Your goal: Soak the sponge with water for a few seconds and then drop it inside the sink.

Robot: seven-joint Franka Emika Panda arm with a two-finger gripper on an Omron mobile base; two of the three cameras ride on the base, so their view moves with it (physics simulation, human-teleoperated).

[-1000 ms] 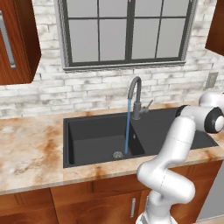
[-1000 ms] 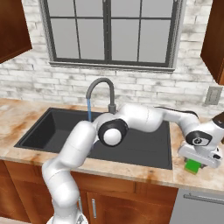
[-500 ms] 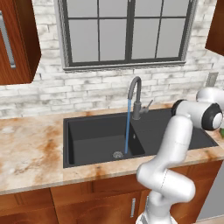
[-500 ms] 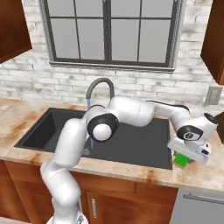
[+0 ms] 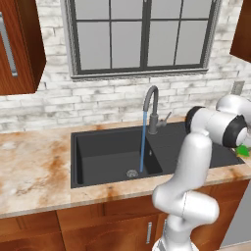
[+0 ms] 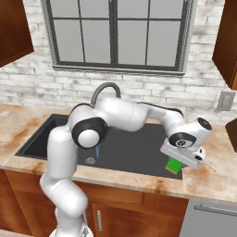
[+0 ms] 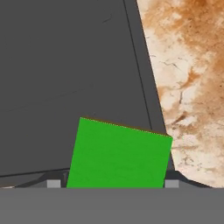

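— Sponge [image 7: 118,154] position?
— It sat between the gripper [image 6: 181,163] fingers, over the drainboard at the sink's [image 5: 98,147] right end, by the counter [image 7: 188,78].
— Gripped?
— Jaws closed on its sides. Water [image 5: 142,142] ran from the faucet [image 5: 151,105].

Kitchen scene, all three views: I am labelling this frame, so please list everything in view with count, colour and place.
sponge: one, bright green, between the fingertips over the drainboard's right end.
water: one thin blue stream, faucet to drain.
sink: one, dark charcoal, set in the counter.
faucet: one, grey metal, behind the basin.
counter: one, mottled tan stone.
window: one, dark frame, above the faucet.
cabinets: reddish brown, above and below.
gripper: one, white, closed on the sponge.
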